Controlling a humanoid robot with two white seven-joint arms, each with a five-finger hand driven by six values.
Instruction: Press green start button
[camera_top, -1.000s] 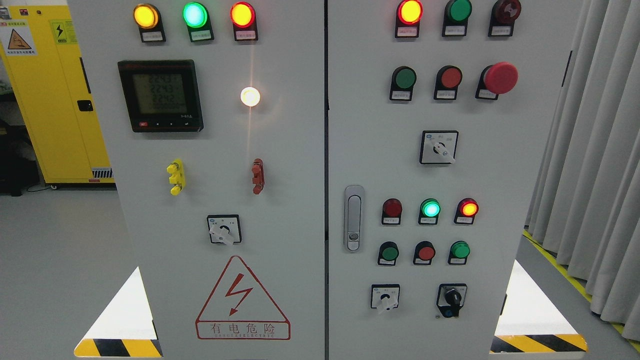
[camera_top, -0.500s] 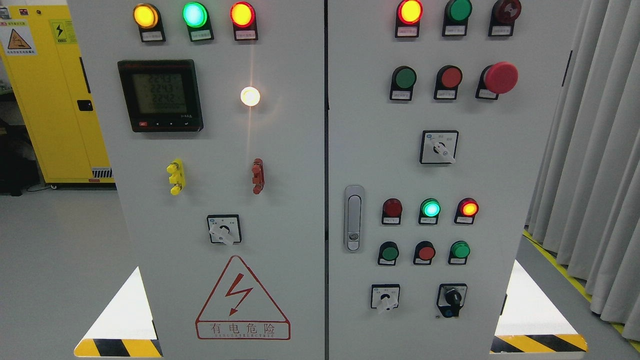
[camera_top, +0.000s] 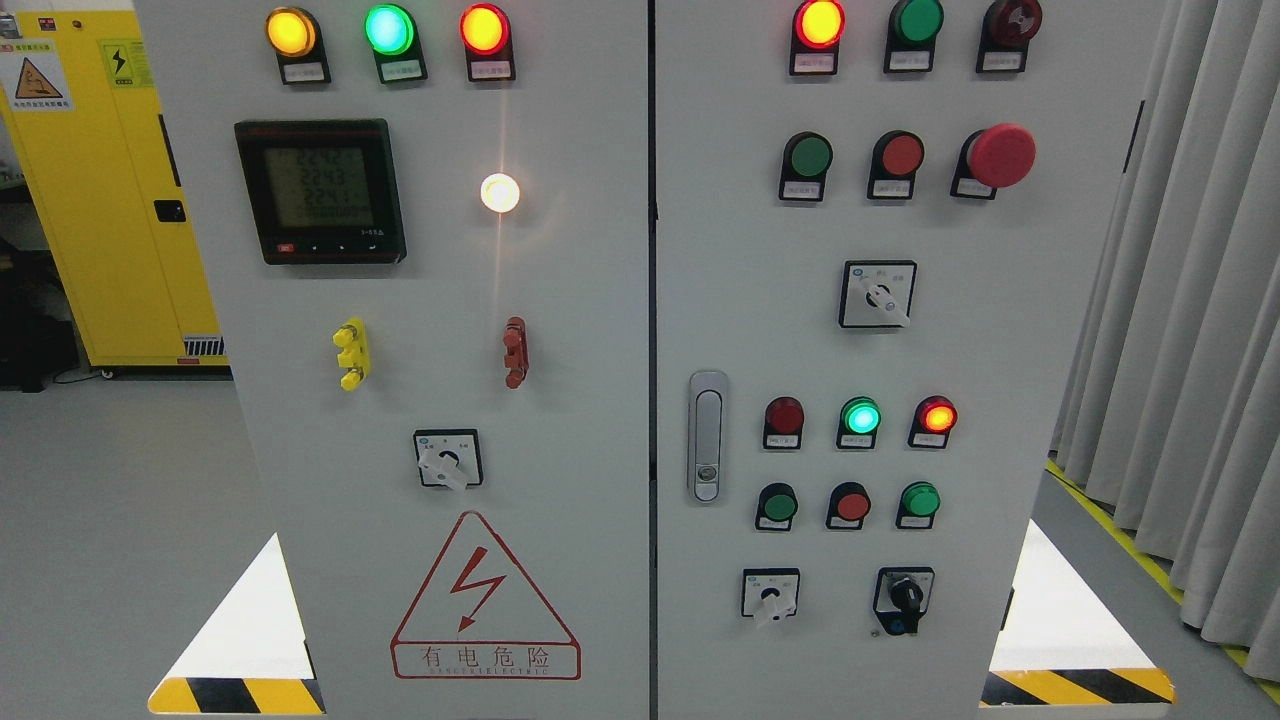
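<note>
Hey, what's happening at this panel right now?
Nothing is being handled yet. The head camera faces a grey control cabinet with lamps, buttons and switches, and neither robot hand is in view. Several green buttons sit on the right door, such as one in the upper row and two in the lower row; none is being pressed.

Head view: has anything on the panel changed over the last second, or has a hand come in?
Nothing visibly changed. No hand has come into view, and no green button has been pressed. The lamps show the same lit and unlit pattern, and the switches point as before.
</note>
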